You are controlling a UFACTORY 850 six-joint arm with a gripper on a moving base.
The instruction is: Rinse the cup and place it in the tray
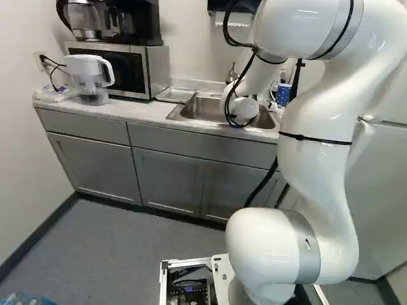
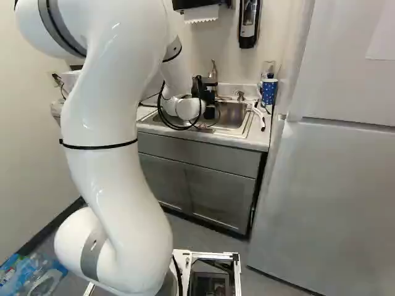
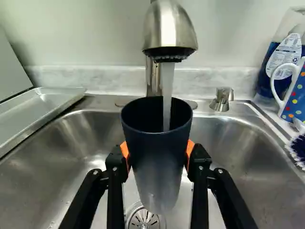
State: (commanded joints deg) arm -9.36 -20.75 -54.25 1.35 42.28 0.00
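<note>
You could read no words, brands, numbers or signs. The white label (image 3: 286, 49) on the blue bottle (image 3: 266, 80), near the countertop's (image 2: 254, 142) back edge behind the dotted mug (image 3: 296, 98), bore print too small to decipher.

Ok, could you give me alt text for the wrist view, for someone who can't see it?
The gripper holds a dark cup, mouth up, under a faucet, water streaming into it above a metal sink. A tray lies at one side of the sink, a dotted mug at the other.
</note>
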